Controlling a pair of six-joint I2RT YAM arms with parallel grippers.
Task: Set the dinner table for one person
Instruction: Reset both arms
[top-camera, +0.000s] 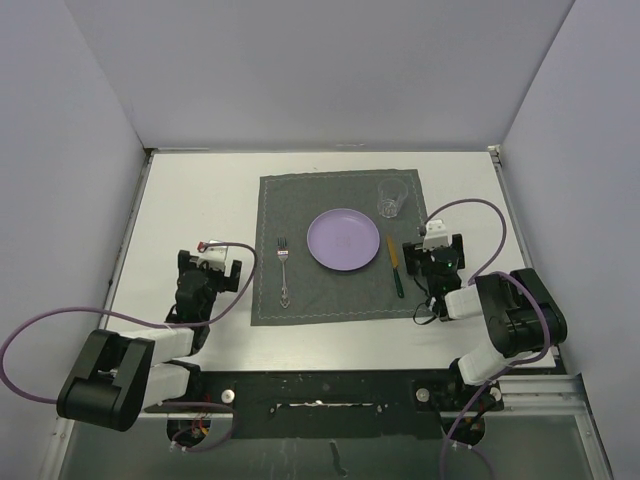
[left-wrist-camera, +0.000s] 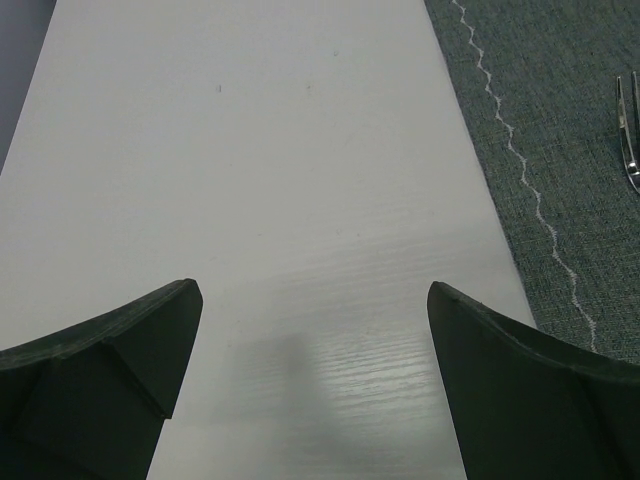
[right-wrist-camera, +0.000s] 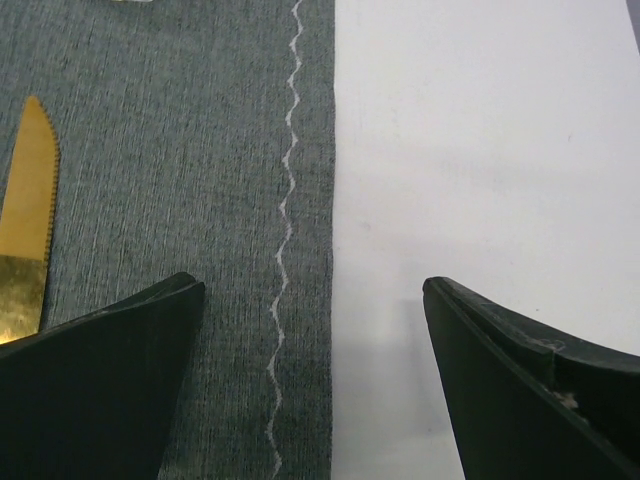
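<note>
The dinner table (top-camera: 200, 200) fills the top view between the pale walls, its metal front rail at 6 o'clock where the arms are bolted. A dark grey placemat (top-camera: 300, 205) with white zigzag stitching lies on the middle of it. A purple plate (top-camera: 343, 239) sits at the centre of the mat, with a fork (top-camera: 284, 270) at its 9 o'clock, a knife (top-camera: 395, 265) with a gold blade and green handle at its 3 o'clock, and a clear glass (top-camera: 389, 198) at its 1 o'clock. The left gripper (left-wrist-camera: 312, 290) hangs over bare table at 9 o'clock of the fork, off the mat, jaws wide and holding nothing. The right gripper (right-wrist-camera: 312, 283) is at 3 o'clock of the knife, straddling the mat's right edge, also wide and holding nothing.
</note>
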